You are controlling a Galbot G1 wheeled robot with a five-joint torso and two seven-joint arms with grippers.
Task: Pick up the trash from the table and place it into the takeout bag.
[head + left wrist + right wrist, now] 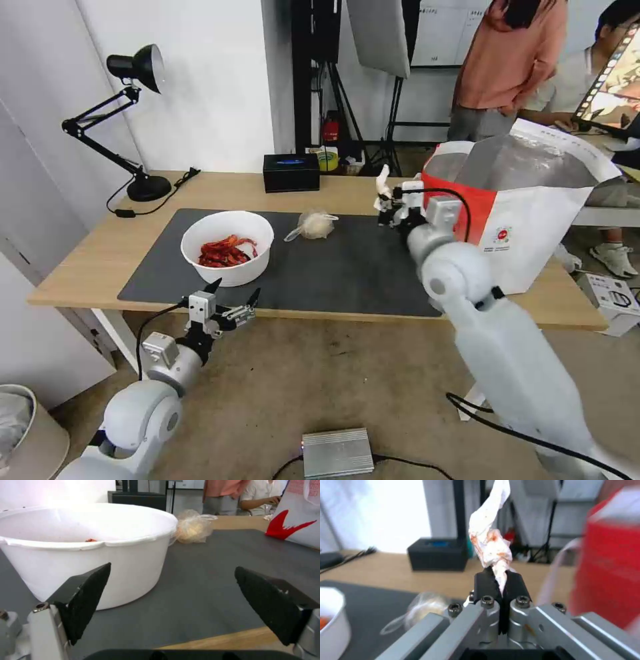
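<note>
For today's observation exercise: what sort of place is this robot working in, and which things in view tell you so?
Probably a lab or filming studio, not a home: a softbox on stands, a person at a workstation behind, and an electronics box cabled on the floor.

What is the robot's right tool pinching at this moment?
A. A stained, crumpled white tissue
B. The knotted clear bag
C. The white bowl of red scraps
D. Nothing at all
A. In the right wrist view the right tool is shut on the tissue, which sticks up from between its fingers beside the takeout bag; the bowl and the knotted bag lie on the mat.
</note>
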